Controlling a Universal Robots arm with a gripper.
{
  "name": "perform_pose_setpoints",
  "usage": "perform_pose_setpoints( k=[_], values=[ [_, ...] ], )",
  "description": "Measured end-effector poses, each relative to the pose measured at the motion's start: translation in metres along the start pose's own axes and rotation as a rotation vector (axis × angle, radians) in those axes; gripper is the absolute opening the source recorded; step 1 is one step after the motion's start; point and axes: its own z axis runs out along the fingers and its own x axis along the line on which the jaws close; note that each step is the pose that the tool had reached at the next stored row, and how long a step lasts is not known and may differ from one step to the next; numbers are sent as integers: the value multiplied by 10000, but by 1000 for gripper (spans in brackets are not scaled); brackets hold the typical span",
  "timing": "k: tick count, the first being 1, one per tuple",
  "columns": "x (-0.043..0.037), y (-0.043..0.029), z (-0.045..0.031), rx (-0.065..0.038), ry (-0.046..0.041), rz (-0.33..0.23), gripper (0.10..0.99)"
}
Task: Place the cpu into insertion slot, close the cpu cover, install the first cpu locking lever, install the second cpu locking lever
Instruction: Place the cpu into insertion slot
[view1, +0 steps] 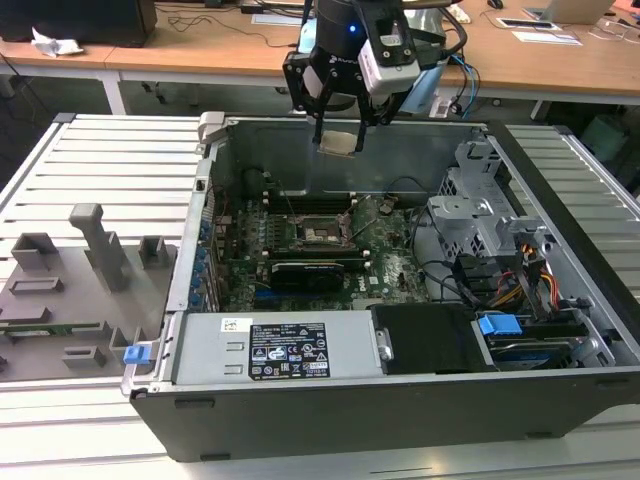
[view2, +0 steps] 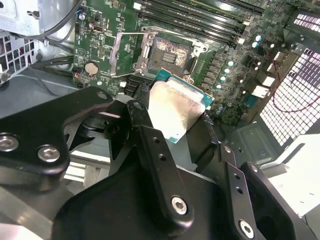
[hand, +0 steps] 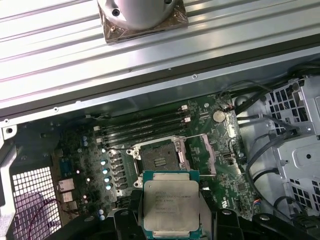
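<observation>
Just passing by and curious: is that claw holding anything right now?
Claw: mostly open, holding the cpu, which is not yet in the insertion slot.

Lighting: bright, even, from overhead.
Glare: pale sheen across the cpu (view2: 175, 112) face in the second wrist view; perforated case wall (view2: 295, 100) near the cpu washed out white.
Shadow: motherboard (view1: 395, 270) beneath the cpu dim inside the case, exterior view.

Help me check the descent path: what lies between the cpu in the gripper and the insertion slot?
Nothing: in the exterior view the cpu, held in the gripper, hangs above the insertion slot with only open air between.
</observation>
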Motion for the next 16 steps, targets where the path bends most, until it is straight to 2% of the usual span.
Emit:
perform_pose_setpoints(
  k=[7,16],
  values=[
    [0,0,0,-5,-20,221,537],
    [0,0,2,-19,-89,997,537]
  ],
)
